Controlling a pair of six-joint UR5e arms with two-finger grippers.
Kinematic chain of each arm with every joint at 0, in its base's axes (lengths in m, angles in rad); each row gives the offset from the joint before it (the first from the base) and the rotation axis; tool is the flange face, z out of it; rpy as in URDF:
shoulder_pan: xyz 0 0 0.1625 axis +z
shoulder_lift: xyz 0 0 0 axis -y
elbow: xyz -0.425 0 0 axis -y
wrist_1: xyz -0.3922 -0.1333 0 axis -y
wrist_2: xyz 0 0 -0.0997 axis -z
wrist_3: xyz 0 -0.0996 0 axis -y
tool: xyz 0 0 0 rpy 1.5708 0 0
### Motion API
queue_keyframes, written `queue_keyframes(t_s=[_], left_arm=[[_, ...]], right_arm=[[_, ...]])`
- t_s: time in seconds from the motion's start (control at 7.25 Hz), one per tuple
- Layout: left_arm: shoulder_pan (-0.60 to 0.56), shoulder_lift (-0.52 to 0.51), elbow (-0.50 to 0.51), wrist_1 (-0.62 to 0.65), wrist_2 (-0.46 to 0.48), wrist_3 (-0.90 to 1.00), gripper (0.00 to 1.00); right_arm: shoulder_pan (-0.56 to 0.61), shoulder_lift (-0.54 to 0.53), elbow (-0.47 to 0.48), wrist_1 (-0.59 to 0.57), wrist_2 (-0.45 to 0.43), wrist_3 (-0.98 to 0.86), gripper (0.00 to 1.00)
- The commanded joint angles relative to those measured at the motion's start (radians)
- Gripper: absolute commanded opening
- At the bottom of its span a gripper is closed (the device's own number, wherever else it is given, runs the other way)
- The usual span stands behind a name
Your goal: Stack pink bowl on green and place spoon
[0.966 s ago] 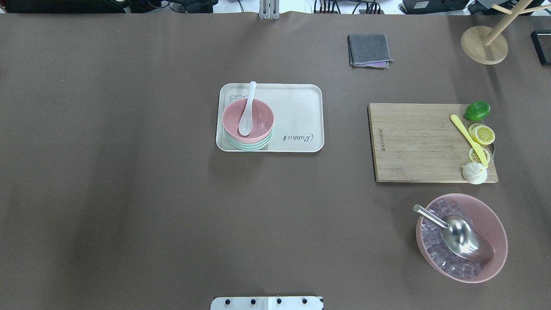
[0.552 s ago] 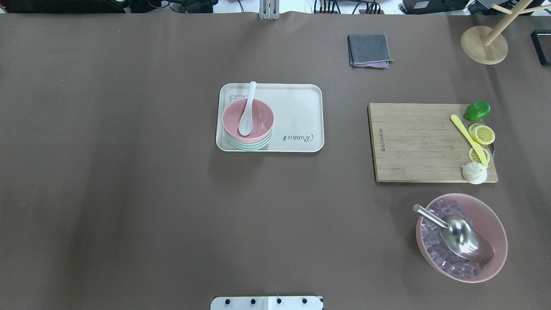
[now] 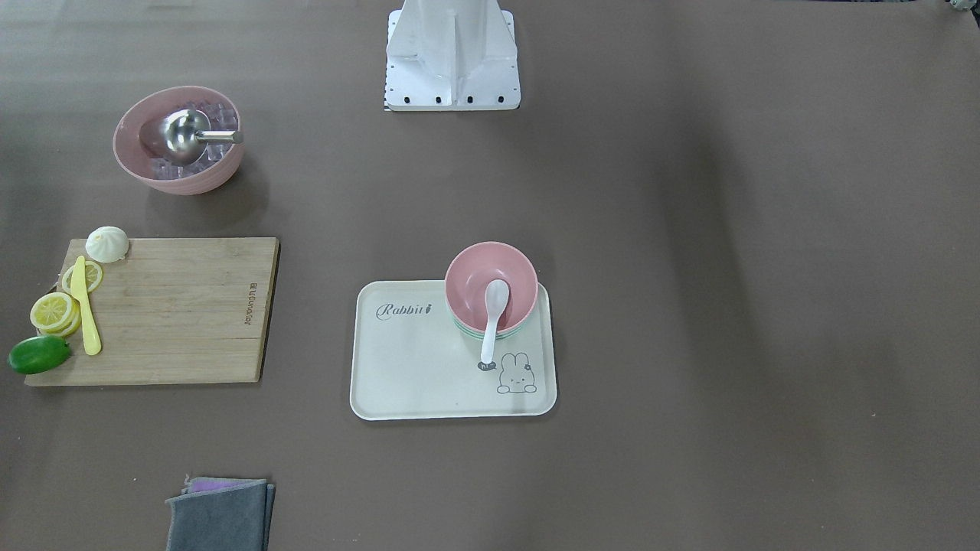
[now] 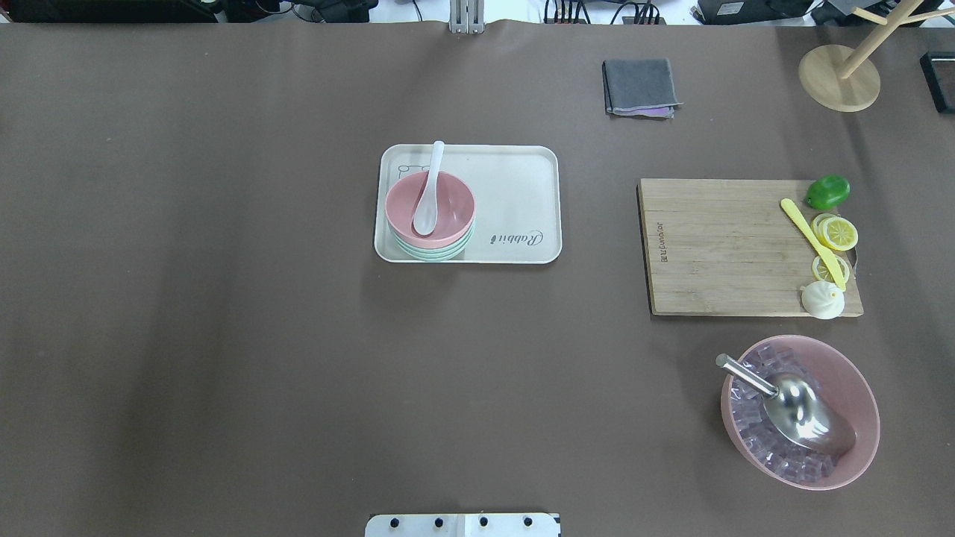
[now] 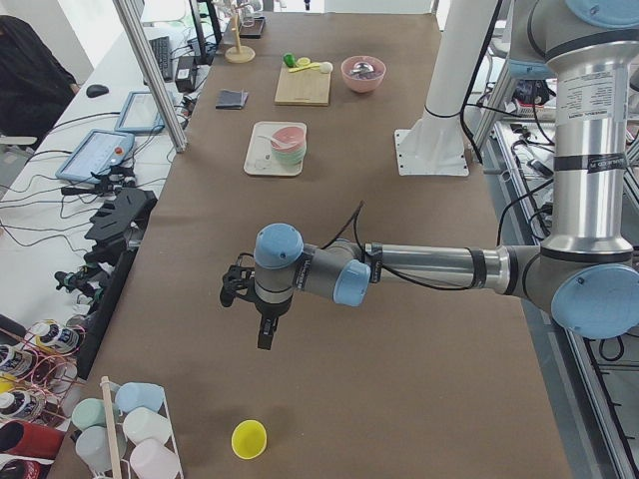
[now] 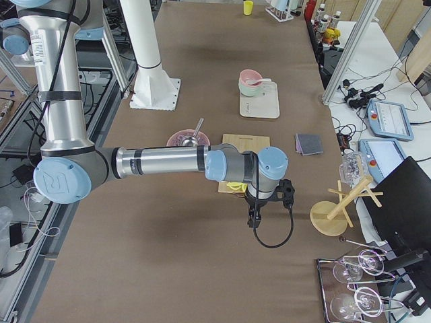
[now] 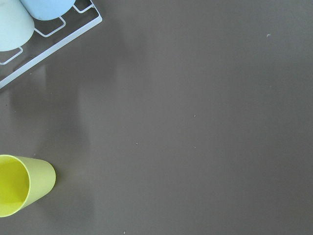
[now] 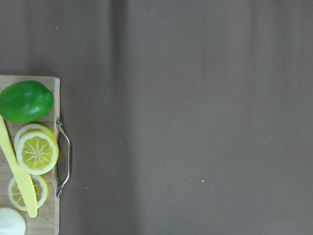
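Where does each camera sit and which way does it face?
Front-facing: opposite robot, steeply down on cream rectangular tray; white robot base at top.
Overhead: behind robot, down on the same tray; base at bottom.
Exterior left: table's left end; left gripper near.
Exterior right: table's right end; right gripper near.
Left wrist: down on yellow plastic cup; no fingers.
Right wrist: down on green lime; no fingers.

robot lab: teach pendant [image 6: 386,118], cables [image 6: 359,95]

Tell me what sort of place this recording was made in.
Most likely a robotics lab staged as a kitchen table: two industrial arms, left arm and right arm, an operator tablet with cables alongside, and lemon slices on a cutting board.
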Motion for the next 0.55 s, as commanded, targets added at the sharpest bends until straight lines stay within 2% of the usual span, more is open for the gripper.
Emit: queue_keyframes(t_s=[0.0, 0.41], left_arm=[[0.0, -0.002, 0.001, 0.0, -0.001, 0.001, 0.98], [0.0, -0.002, 0.001, 0.002, -0.001, 0.001, 0.98]], right_arm=[[0.002, -0.001, 0.003, 0.001, 0.0, -0.001, 1.0], [0.006, -0.001, 0.003, 0.001, 0.002, -0.005, 1.0]])
